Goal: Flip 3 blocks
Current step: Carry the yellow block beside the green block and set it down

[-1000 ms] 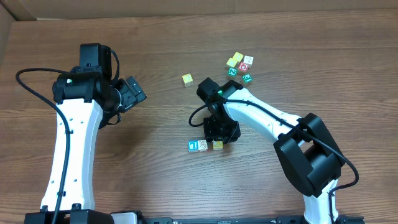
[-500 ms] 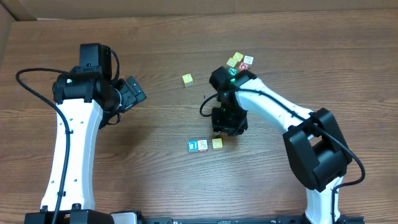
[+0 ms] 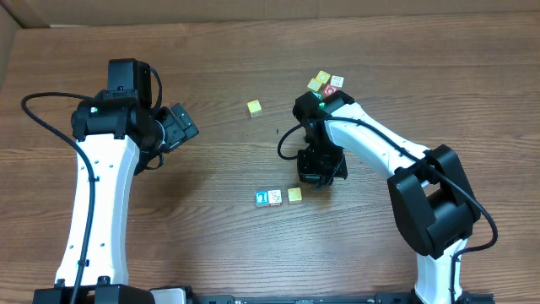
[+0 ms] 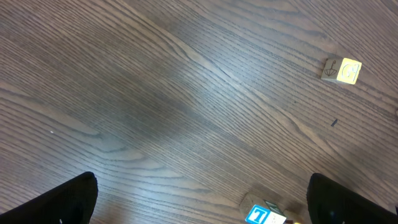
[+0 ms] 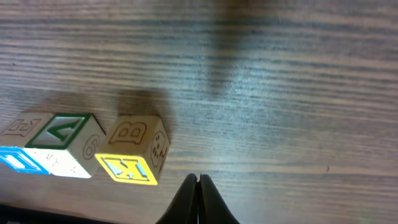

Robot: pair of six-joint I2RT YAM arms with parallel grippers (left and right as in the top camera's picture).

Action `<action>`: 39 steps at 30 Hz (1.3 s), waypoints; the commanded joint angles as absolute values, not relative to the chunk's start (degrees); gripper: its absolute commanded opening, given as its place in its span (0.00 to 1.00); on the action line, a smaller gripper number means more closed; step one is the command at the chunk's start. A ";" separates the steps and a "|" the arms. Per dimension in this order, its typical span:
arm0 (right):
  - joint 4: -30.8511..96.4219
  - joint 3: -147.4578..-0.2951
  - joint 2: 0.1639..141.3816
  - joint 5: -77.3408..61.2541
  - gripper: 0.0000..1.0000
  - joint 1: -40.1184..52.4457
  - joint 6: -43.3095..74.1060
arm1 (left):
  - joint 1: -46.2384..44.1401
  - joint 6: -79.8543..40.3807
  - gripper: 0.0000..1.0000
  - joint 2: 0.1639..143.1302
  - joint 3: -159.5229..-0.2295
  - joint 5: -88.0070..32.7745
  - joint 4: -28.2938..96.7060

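right gripper (image 5: 199, 185) is shut, fingers pressed flat together with nothing between them. it sits low over the table (image 3: 202, 241), just beside the yellow block (image 5: 133, 157) and not touching it. can't tell if the tips touch the wood.

the three task blocks are in a short row near the table's middle: blue block (image 3: 262, 197), cream block (image 3: 275, 197), then the yellow one at the end nearest the gripper. blue and cream touch; yellow sits just beside cream.

my read on why:
- the row is well apart from the cluster of other blocks (image 3: 325, 84) under the right arm, so the worked pieces don't get mixed with the rest.
- the blocks are tiny, and closed fingers make one narrow wedge, good for tipping an edge over. it could equally mean the gripper is simply empty. can't tell which.
- can't confirm from the faces showing how many flips are done.

left gripper (image 4: 202, 182) has its fingers spread wide and holds nothing. it's parked off to the left, well clear of the row, which i'd guess keeps it out of the right arm's way. its camera catches the blue block at the bottom edge and a spare yellow block (image 4: 342, 70) sitting on its own.
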State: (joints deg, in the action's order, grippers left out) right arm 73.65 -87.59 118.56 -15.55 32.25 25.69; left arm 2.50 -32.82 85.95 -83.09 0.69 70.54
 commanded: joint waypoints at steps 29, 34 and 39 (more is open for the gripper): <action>68.95 -85.36 117.01 -12.88 0.05 38.28 30.02 | 2.61 -32.60 1.00 86.35 -83.42 0.82 70.46; 68.16 -85.34 117.01 -12.93 0.05 38.68 30.04 | 2.61 -32.60 0.99 86.35 -83.42 0.82 70.46; 67.07 -85.34 117.01 -12.93 0.05 38.68 31.57 | 2.61 -32.60 0.99 86.35 -83.42 0.82 70.46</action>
State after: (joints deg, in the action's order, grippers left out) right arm 67.59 -85.69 118.56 -13.50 38.35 30.13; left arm 2.50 -32.82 85.95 -83.09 0.69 70.54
